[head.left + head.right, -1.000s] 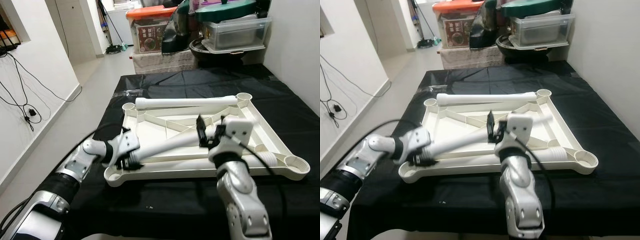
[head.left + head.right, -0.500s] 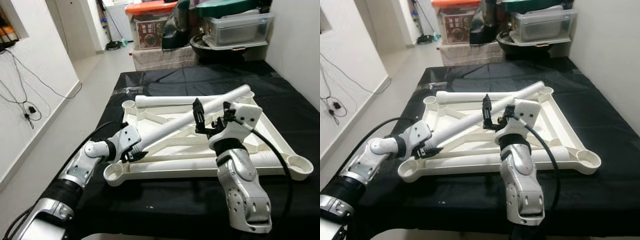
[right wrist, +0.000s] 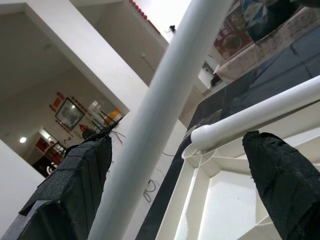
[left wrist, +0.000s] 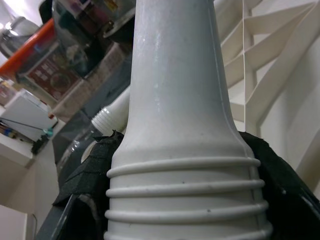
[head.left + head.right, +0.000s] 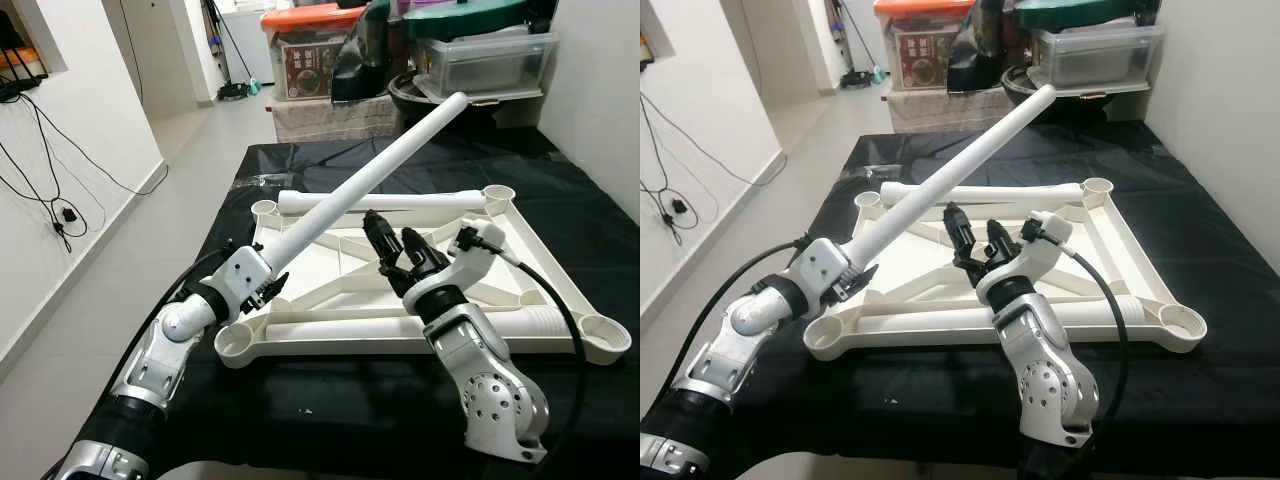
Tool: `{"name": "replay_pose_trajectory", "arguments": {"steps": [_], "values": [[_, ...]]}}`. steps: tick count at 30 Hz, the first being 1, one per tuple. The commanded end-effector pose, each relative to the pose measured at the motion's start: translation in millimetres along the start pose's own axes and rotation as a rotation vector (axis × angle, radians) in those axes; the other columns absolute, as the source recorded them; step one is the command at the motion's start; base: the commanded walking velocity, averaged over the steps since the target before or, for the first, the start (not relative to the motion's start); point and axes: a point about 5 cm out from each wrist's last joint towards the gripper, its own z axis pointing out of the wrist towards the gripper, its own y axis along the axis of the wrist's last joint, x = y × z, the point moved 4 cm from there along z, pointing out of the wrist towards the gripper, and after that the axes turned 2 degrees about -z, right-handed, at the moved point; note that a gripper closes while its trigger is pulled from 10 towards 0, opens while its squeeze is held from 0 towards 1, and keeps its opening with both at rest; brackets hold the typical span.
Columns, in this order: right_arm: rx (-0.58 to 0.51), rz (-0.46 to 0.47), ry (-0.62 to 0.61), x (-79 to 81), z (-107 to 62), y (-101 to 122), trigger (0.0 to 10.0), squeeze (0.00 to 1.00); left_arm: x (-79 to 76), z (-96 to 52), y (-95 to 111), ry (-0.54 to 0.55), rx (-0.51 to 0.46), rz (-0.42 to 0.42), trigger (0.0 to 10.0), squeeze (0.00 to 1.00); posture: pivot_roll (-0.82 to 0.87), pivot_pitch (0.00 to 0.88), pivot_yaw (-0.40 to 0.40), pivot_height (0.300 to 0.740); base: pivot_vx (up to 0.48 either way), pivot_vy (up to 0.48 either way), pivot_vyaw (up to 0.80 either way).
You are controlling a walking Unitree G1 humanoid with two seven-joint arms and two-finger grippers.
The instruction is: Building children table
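A long white table leg (image 5: 365, 180) is slanting up across the upturned white tabletop (image 5: 520, 245), barring the way over its left half. The right gripper (image 5: 398, 248) is standing open just beside the leg. Black cloth (image 5: 590, 240) to the right is lying bare, while storage boxes (image 5: 480, 60) are crowding the far edge.

Left arm stretched forward and bent at the elbow, left pincer (image 5: 268, 287) clamped on the ribbed end of a white table leg (image 5: 370, 180), right arm raised, right pincer (image 5: 394, 243) fingers spread, pointing up just beside the leg's shaft
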Motion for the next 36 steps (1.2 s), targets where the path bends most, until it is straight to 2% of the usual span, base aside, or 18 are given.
{"name": "replay_pose_trajectory", "arguments": {"steps": [1, 2, 5, 6, 8, 11, 20, 25, 28, 31, 36], "values": [[0.014, 0.087, 0.064, 13.7, 7.9, -4.3, 10.0, 0.00, -5.7, -2.2, 2.5, 0.013, -0.016, -0.008, 10.0, 0.00, 0.13, 0.000, 0.029, 0.740, 0.000, 0.000, 0.00], [0.014, 0.087, 0.064, 13.7, 7.9, -4.3, 10.0, 0.00, -5.7, -2.2, 2.5, 0.013, -0.016, -0.008, 10.0, 0.00, 0.13, 0.000, 0.029, 0.740, 0.000, 0.000, 0.00], [0.056, 0.156, 0.152, 25.4, 9.9, -11.1, 10.0, 0.00, -25.7, -4.3, 8.4, -0.028, -0.049, -0.056, 10.0, 0.00, 0.14, 0.000, 0.016, 0.740, 0.000, 0.000, 0.00], [0.056, 0.156, 0.152, 25.4, 9.9, -11.1, 10.0, 0.00, -25.7, -4.3, 8.4, -0.028, -0.049, -0.056, 10.0, 0.00, 0.14, 0.000, 0.016, 0.740, 0.000, 0.000, 0.00], [0.084, 0.195, 0.186, 29.7, 9.8, -12.9, 10.0, 0.00, -39.6, -8.0, 12.4, -0.057, -0.072, -0.060, 10.0, 0.00, 0.13, 0.000, 0.011, 0.740, 0.000, 0.000, 0.00], [0.102, 0.225, 0.199, 30.5, 9.8, -13.7, 10.0, 0.00, -48.3, -11.0, 15.7, -0.067, -0.085, -0.070, 10.0, 0.00, 0.14, 0.000, 0.007, 0.740, 0.000, 0.000, 0.00], [0.129, 0.248, 0.198, 27.1, 10.3, -18.3, 10.0, 0.00, -58.5, -14.8, 16.6, -0.088, -0.090, -0.068, 10.0, 0.00, 0.13, 0.000, 0.002, 0.740, 0.000, 0.000, 0.00], [0.161, 0.246, 0.202, 26.2, 8.8, -24.2, 10.0, 0.00, -70.0, -18.2, 20.2, -0.139, -0.102, -0.060, 10.0, 0.00, 0.13, 0.000, 0.002, 0.740, 0.000, 0.000, 0.00], [0.165, 0.245, 0.204, 26.3, 8.5, -24.4, 10.0, 0.00, -71.8, -19.0, 20.7, -0.149, -0.104, -0.055, 10.0, 0.00, 0.14, 0.000, -0.002, 0.740, 0.000, 0.000, 0.00], [0.173, 0.240, 0.210, 26.5, 6.8, -25.2, 10.0, 0.00, -79.2, -22.2, 21.0, -0.209, -0.110, -0.029, 10.0, 0.00, 0.14, 0.000, -0.006, 0.740, 0.000, 0.000, 0.00], [0.180, 0.236, 0.209, 25.2, 5.4, -25.6, 10.0, 0.00, -81.7, -25.1, 19.8, -0.245, -0.110, -0.010, 10.0, 0.00, 0.13, 0.000, -0.006, 0.740, 0.000, 0.000, 0.00]]}}
